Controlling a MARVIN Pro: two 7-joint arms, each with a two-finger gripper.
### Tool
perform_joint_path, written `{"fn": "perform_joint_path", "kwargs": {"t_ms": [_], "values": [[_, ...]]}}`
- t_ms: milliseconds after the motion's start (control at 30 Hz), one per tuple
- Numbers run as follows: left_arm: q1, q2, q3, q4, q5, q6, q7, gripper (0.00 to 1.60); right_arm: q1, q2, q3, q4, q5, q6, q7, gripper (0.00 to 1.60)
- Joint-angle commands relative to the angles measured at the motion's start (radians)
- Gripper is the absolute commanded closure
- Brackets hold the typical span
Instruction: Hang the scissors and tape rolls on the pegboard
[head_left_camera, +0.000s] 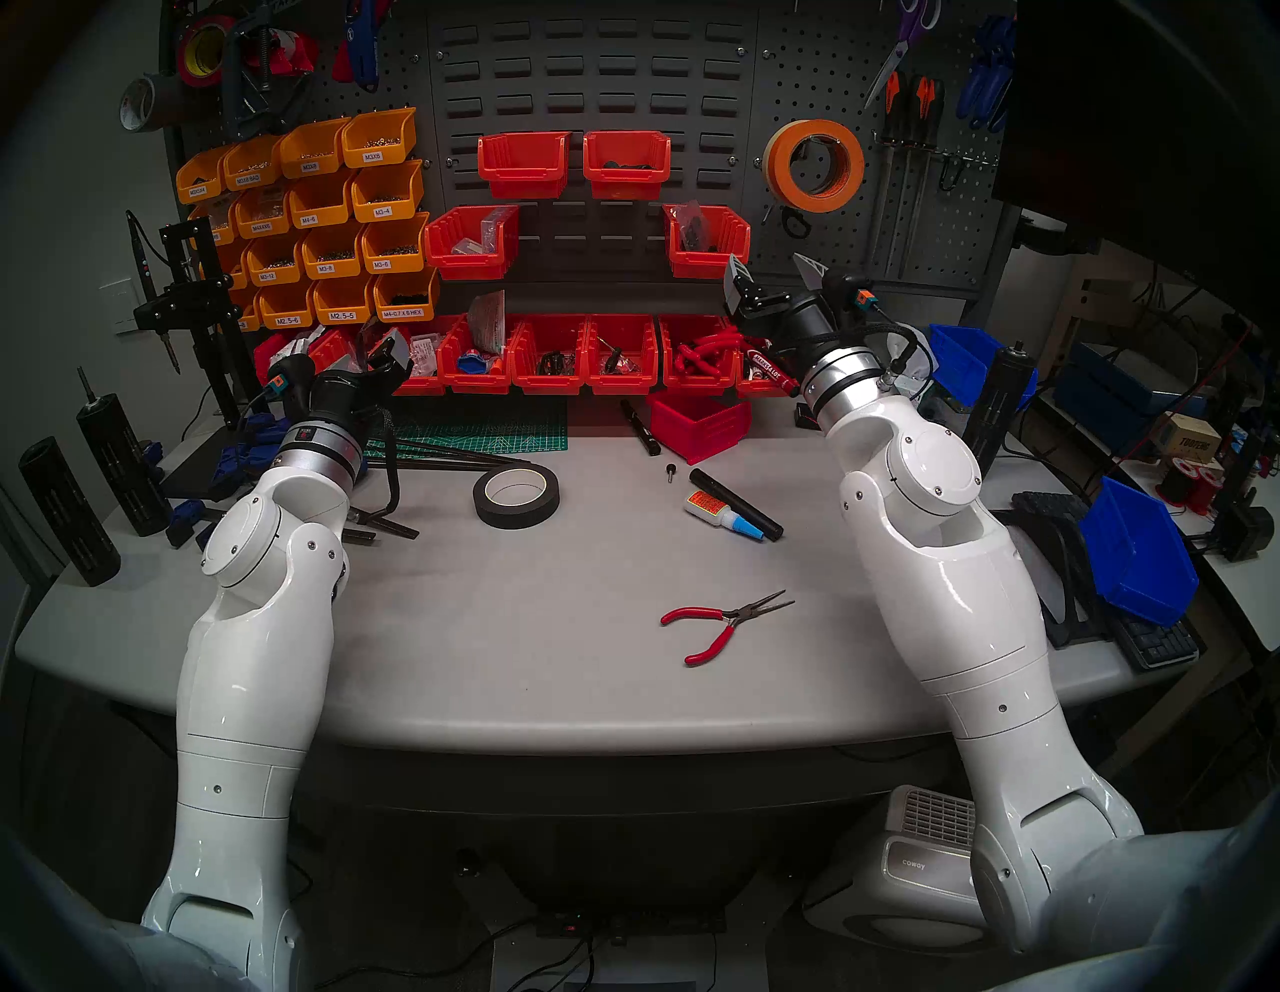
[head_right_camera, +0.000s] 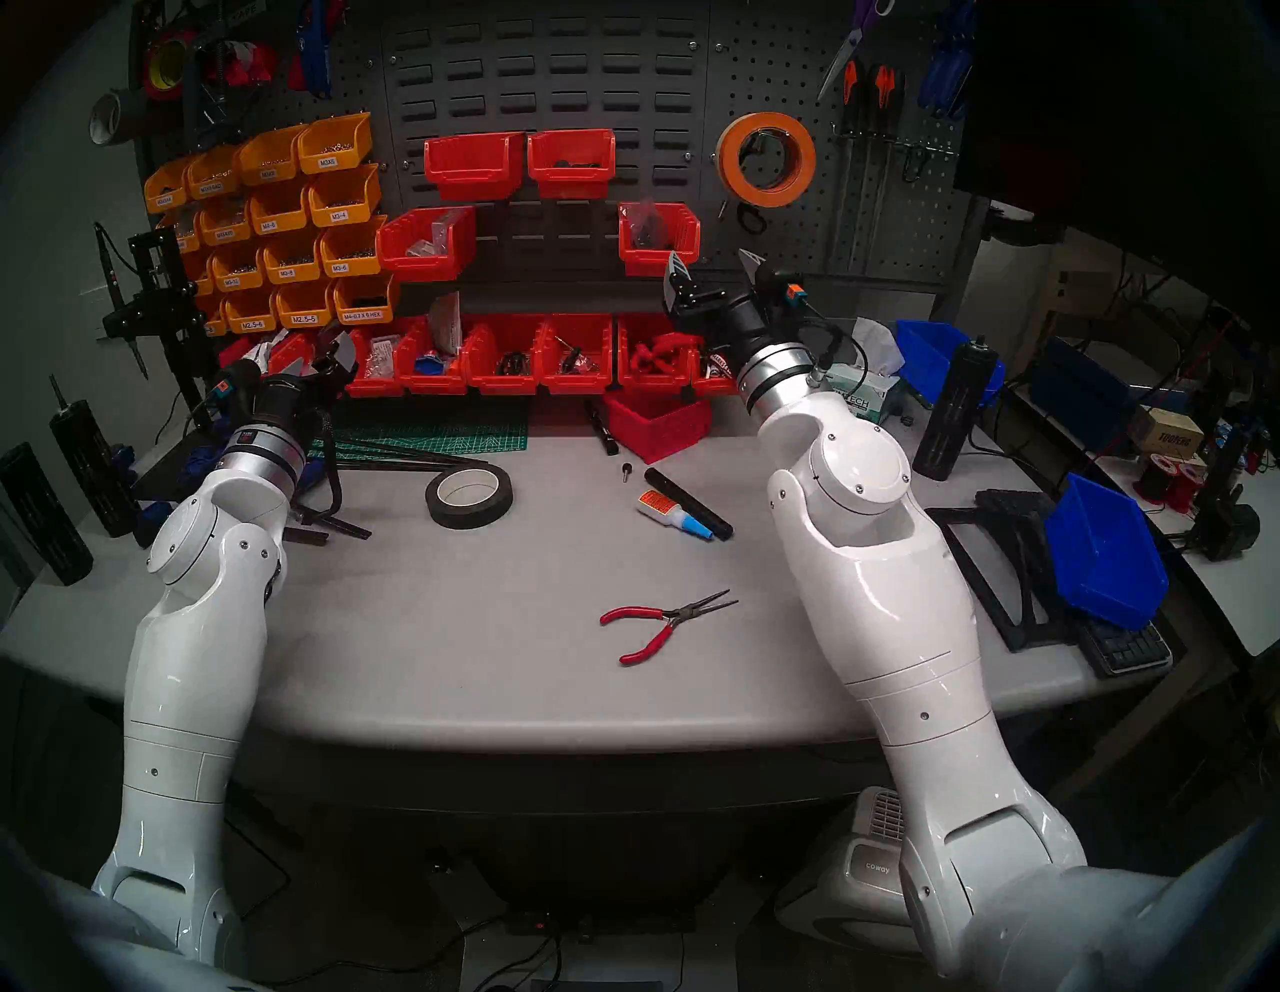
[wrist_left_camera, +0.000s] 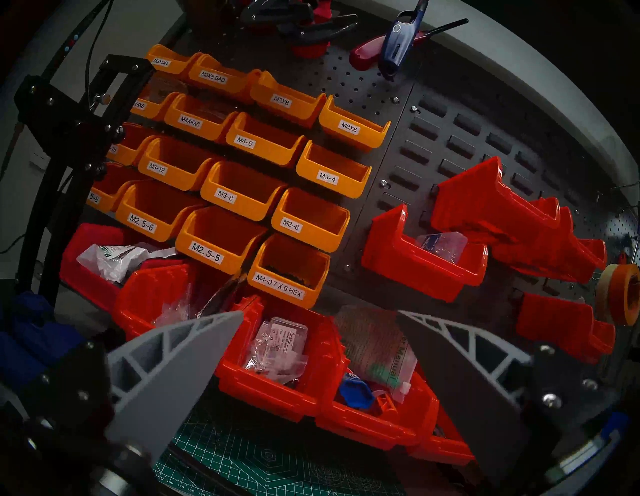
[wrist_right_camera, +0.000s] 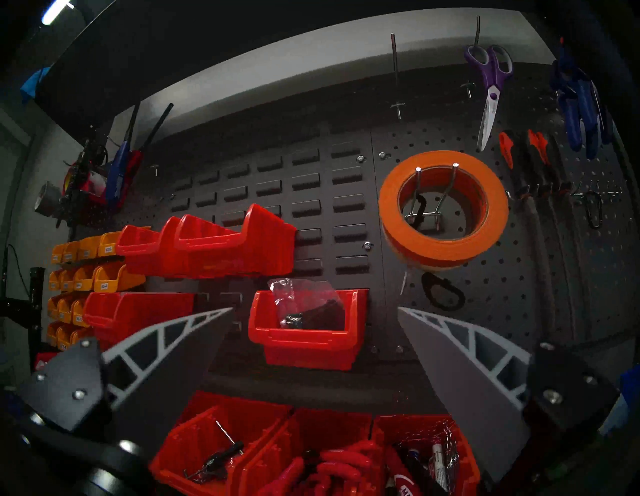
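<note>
1. The orange tape roll (wrist_right_camera: 443, 207) is seen hung over two wire hooks on the pegboard (wrist_right_camera: 502, 277); a cream roll appears stacked behind it. A knock from the nearby right gripper (wrist_right_camera: 315, 311) could unseat them.
2. The purple-handled scissors (wrist_right_camera: 441, 291) hang just below, only one loop seemingly caught, so a slip is possible.
3. Both the right gripper and the left gripper (wrist_left_camera: 320, 313) are spread apart, empty.
4. A black tape roll (head_left_camera: 516, 495) lies on the worktop (head_left_camera: 554, 658).

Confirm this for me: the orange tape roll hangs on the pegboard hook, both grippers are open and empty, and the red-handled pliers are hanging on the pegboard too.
One part is wrong. The red-handled pliers are not hanging; the head view shows them lying flat on the table. The rest holds: the orange tape roll hangs on the pegboard hook, and the left gripper and right gripper are open and empty.
</note>
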Motion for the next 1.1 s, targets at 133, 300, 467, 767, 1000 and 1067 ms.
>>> {"fn": "perform_joint_path", "kwargs": {"t_ms": [133, 300, 467, 767, 1000, 1067], "values": [[-0.084, 0.018, 0.02, 0.013, 0.047, -0.028, 0.001, 0.0, -0.167, 0.051, -0.029, -0.15, -0.033, -0.059, 0.018, 0.0], [-0.096, 0.02, 0.025, 0.03, 0.064, -0.039, 0.002, 0.0, -0.266, 0.079, -0.015, -0.226, -0.061, -0.067, -0.008, 0.0], [-0.104, 0.02, 0.027, 0.043, 0.077, -0.049, 0.001, 0.0, -0.336, 0.101, 0.002, -0.276, -0.068, -0.071, -0.065, 0.0], [-0.107, 0.018, 0.031, 0.053, 0.092, -0.062, -0.006, 0.0, -0.466, 0.128, 0.04, -0.353, -0.048, -0.065, -0.171, 0.0], [-0.106, 0.015, 0.035, 0.056, 0.094, -0.064, -0.012, 0.0, -0.559, 0.126, 0.068, -0.404, -0.044, -0.066, -0.2, 0.0], [-0.105, 0.014, 0.035, 0.054, 0.094, -0.064, -0.013, 0.0, -0.566, 0.128, 0.07, -0.41, -0.043, -0.067, -0.204, 0.0]]}}
